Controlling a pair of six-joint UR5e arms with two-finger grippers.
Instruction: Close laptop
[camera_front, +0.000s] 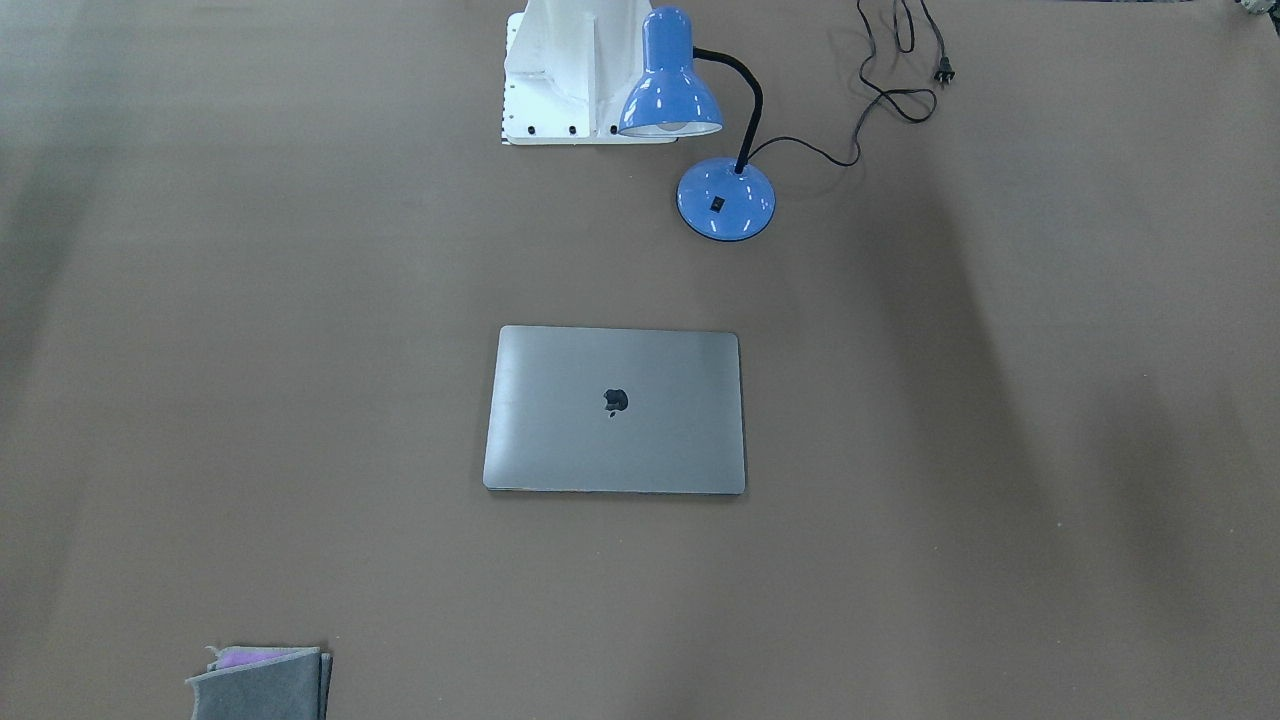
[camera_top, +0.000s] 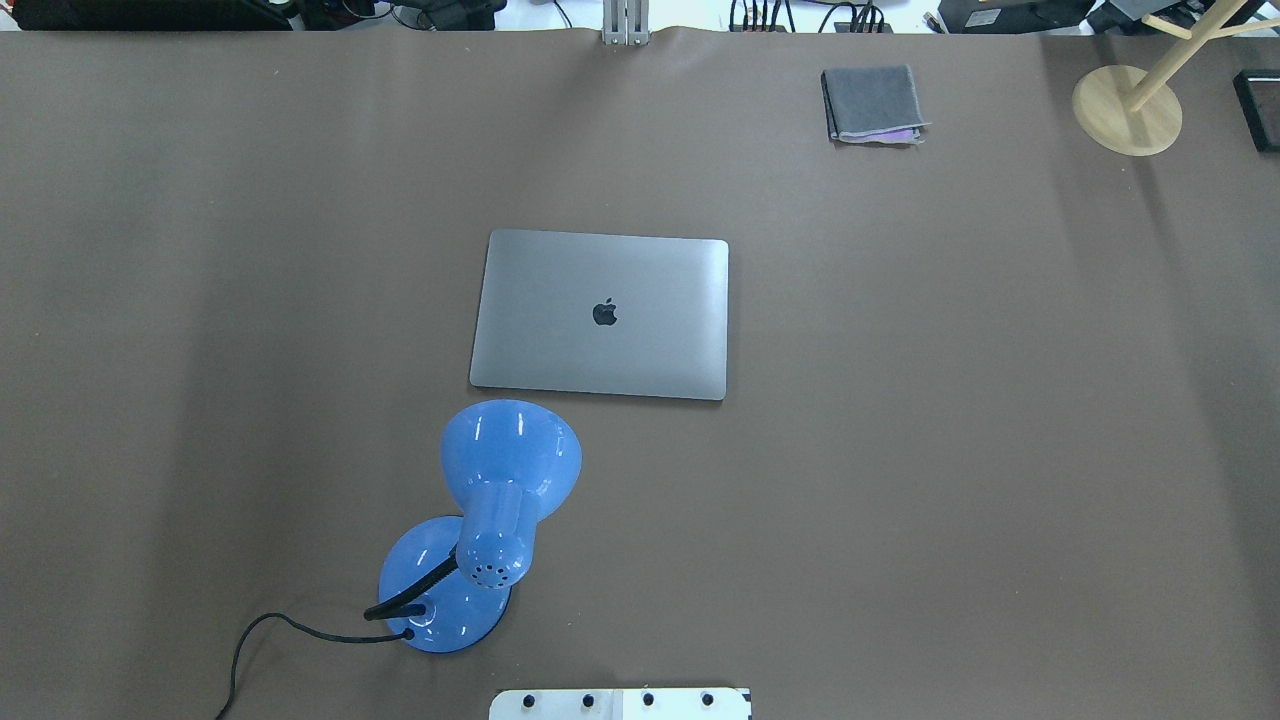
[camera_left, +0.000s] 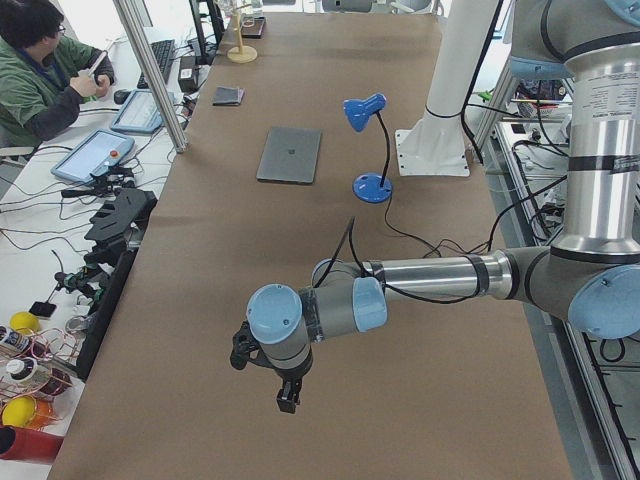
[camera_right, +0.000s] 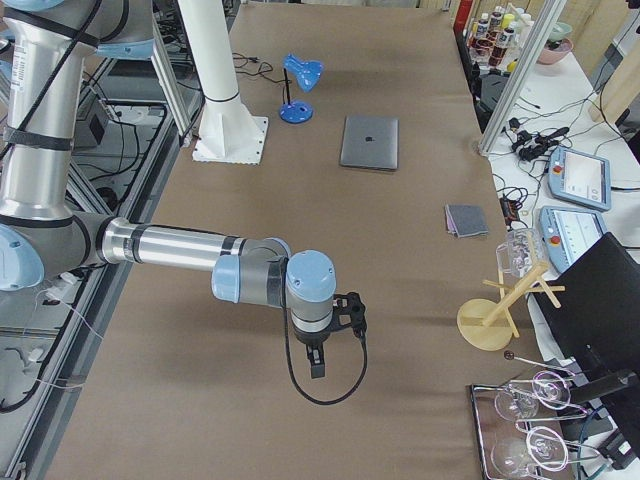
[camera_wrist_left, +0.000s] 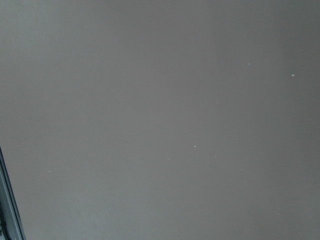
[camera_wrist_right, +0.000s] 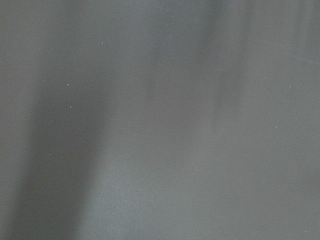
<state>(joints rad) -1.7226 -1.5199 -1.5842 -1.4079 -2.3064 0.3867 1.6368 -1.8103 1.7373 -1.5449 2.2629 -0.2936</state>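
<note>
The laptop (camera_front: 640, 440) lies shut and flat in the middle of the brown table, grey lid up with the dark apple logo showing. It also shows in the overhead view (camera_top: 640, 340) and small in both side views (camera_left: 290, 154) (camera_right: 369, 142). My left gripper (camera_left: 285, 398) hangs over the table's left end, far from the laptop. My right gripper (camera_right: 315, 366) hangs over the right end, also far from it. Both show only in side views, so I cannot tell whether they are open or shut. The wrist views show bare table only.
A blue desk lamp (camera_top: 490, 510) stands between the laptop and the robot base (camera_front: 565, 70), its cord (camera_front: 890, 95) trailing on the table. A folded grey cloth (camera_top: 872, 104) lies at the far right. A wooden stand (camera_top: 1128, 108) is in the far right corner.
</note>
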